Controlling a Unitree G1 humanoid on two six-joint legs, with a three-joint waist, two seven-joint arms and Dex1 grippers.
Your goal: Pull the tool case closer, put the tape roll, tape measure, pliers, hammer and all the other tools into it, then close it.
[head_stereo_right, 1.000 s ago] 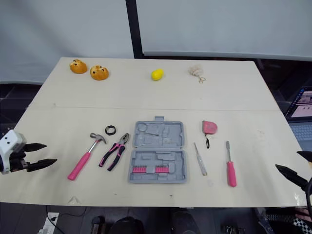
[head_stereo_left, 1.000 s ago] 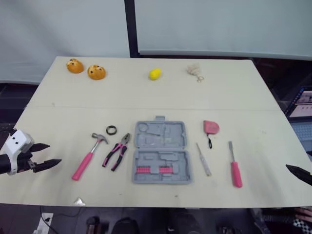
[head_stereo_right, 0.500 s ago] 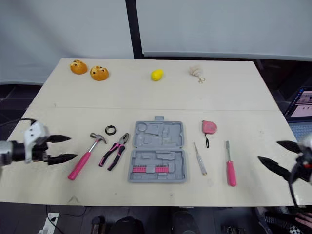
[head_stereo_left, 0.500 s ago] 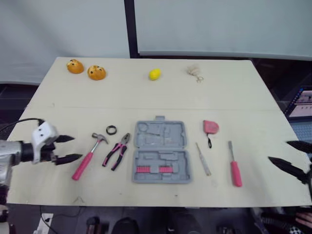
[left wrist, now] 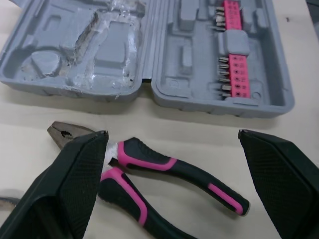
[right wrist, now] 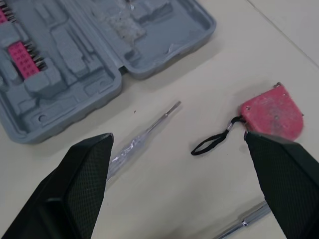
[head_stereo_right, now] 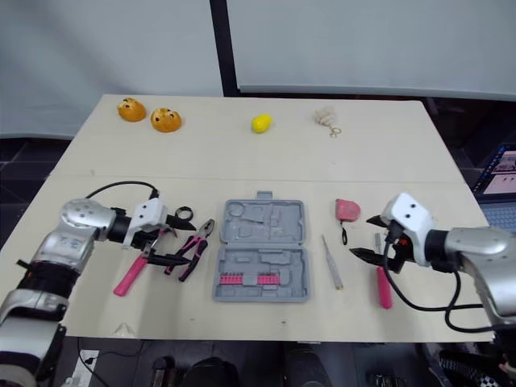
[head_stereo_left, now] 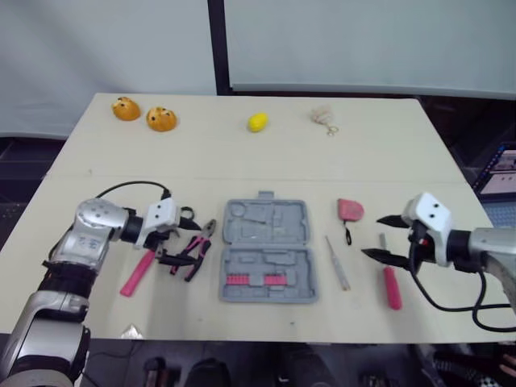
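Note:
The grey tool case (head_stereo_left: 264, 251) lies open and flat at the table's middle, with pink bits in its near half. To its left are the pink-and-black pliers (head_stereo_left: 193, 251), the pink-handled hammer (head_stereo_left: 141, 266) and the black tape roll (head_stereo_right: 183, 214). My left gripper (head_stereo_left: 181, 242) is open just over the pliers (left wrist: 164, 174), its fingers pointing at the case (left wrist: 149, 50). Right of the case lie the pink tape measure (head_stereo_left: 349, 210), a clear-handled screwdriver (head_stereo_left: 336, 264) and a pink-handled screwdriver (head_stereo_left: 391, 282). My right gripper (head_stereo_left: 372, 236) is open and empty between the tape measure (right wrist: 273, 113) and the pink screwdriver.
Along the far edge of the table (head_stereo_left: 403, 153) sit two orange round objects (head_stereo_left: 126, 109) (head_stereo_left: 160, 119), a yellow lemon (head_stereo_left: 257, 122) and a beige tuft with a ring (head_stereo_left: 322, 116). A laptop (head_stereo_left: 500, 173) stands off the table's right side.
Both arms have swung in from the table's sides toward the middle. The left gripper now hangs over the pliers, the right near the screwdrivers. Both stayed open; no tool has moved.

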